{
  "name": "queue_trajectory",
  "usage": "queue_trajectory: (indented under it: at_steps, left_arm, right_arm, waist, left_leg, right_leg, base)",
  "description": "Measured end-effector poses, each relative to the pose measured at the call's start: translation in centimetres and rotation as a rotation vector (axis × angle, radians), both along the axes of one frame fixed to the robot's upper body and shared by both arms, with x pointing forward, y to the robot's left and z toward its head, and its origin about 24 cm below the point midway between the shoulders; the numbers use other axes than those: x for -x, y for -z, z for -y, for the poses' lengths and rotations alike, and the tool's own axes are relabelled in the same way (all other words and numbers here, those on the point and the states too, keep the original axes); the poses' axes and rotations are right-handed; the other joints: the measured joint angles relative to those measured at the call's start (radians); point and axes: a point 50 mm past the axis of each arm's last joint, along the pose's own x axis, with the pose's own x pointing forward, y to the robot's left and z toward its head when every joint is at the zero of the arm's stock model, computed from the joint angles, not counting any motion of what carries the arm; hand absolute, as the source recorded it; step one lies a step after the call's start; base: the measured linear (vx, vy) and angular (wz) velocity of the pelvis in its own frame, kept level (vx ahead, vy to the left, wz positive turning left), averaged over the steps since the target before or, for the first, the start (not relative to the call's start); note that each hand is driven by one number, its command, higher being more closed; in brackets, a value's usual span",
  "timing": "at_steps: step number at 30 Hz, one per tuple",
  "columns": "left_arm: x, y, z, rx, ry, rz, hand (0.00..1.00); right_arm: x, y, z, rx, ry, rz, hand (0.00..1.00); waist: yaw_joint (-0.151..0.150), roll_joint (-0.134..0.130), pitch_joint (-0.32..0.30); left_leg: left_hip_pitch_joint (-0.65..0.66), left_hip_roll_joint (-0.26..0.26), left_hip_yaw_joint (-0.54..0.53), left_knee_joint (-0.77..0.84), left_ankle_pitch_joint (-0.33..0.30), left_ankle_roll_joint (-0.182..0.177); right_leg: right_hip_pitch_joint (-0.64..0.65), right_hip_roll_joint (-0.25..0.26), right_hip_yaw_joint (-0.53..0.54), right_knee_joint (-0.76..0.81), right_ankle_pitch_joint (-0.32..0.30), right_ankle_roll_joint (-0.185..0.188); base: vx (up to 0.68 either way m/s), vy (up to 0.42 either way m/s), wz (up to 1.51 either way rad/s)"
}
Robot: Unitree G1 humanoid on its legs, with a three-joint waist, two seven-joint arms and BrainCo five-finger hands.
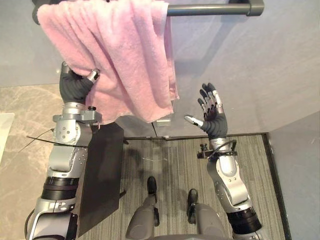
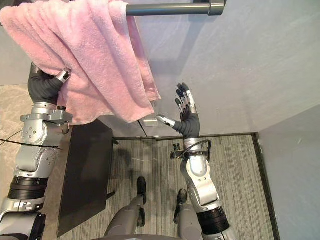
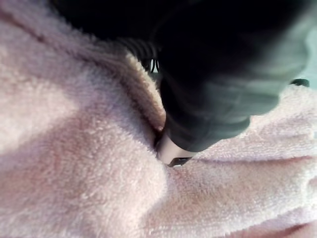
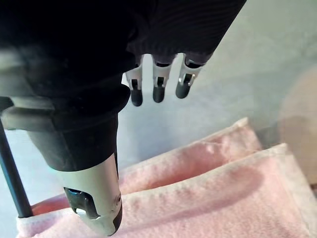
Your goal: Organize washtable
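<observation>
Currently listed, hand first:

1. Left hand (image 1: pixel 75 87): raised at the lower left edge of the pink towel (image 1: pixel 125 55). The thumb is pressed into the front of the cloth, and the fingers are hidden behind it. The towel is pinched there, and folds are gathered around the thumb tip, as seen in the left wrist view.

2. Right hand (image 1: pixel 214 117): held up with the palm turned toward the towel, the fingers straight and spread and the thumb set out to the side. Nothing is held. It is placed near the towel's lower right corner but apart from it.

3. Pink towel: draped over the dark bar (image 1: pixel 210 9) and hung down in a thick doubled fall. The left part of the bar is covered, and the right part is left bare.

4. Dark bar: mounted across the grey wall (image 1: pixel 260 75).

5. Bench (image 1: pixel 25 115): a pale marbled top is seen beside the left arm, with a black panel (image 1: pixel 102 175) next to it.

6. Floor (image 1: pixel 170 160): a striped grey covering is laid below the wall.
</observation>
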Motion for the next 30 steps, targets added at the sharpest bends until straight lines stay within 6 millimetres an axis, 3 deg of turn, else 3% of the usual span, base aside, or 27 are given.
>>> queue_trajectory:
  at_steps: [3,11,18,30]
  left_arm:
    - [0.0,0.4,0.1,0.03,-0.001,-0.003,1.0]
    - [0.1,0.1,0.0,0.04,-0.005,0.016,1.0]
    - [0.2,-0.6,0.2,0.039,0.007,0.057,1.0]
    - [0.2,-0.7,0.5,0.027,0.029,0.06,1.0]
  right_arm:
    - [-0.6,-0.4,0.3,0.001,0.008,0.01,0.0]
    - [-4.7,-1.8,-0.9,0.042,-0.061,0.011,0.0]
    - [-8.0,-3.9,-0.7,0.105,-0.078,0.005,0.0]
    - [-7.8,-5.2,-3.8,0.103,-0.233,0.029,0.0]
  waist:
    - [0.001,0.0,0.002]
    - [0.01,0.003,0.006]
    - [0.036,0.028,0.036]
    - [0.036,0.035,0.045]
  left_leg:
    - [0.0,0.002,0.0,0.0,0.0,0.0]
    - [-0.012,0.0,-0.01,0.0,0.004,0.003]
    - [-0.01,-0.002,-0.027,0.0,0.005,0.002]
    - [0.0,-0.003,-0.028,0.0,0.006,0.001]
  right_leg:
    - [-0.001,0.001,-0.002,0.0,0.0,0.0]
    - [-0.007,0.003,-0.009,0.0,0.004,-0.002]
    - [0.0,0.003,-0.014,0.0,0.004,-0.002]
    - [0.009,0.003,-0.014,0.001,0.004,-0.002]
  base:
    - [-0.03,-0.007,0.0]
    - [0.02,-0.005,0.02]
    - [0.03,-0.008,0.04]
    - [0.0,0.0,0.0]
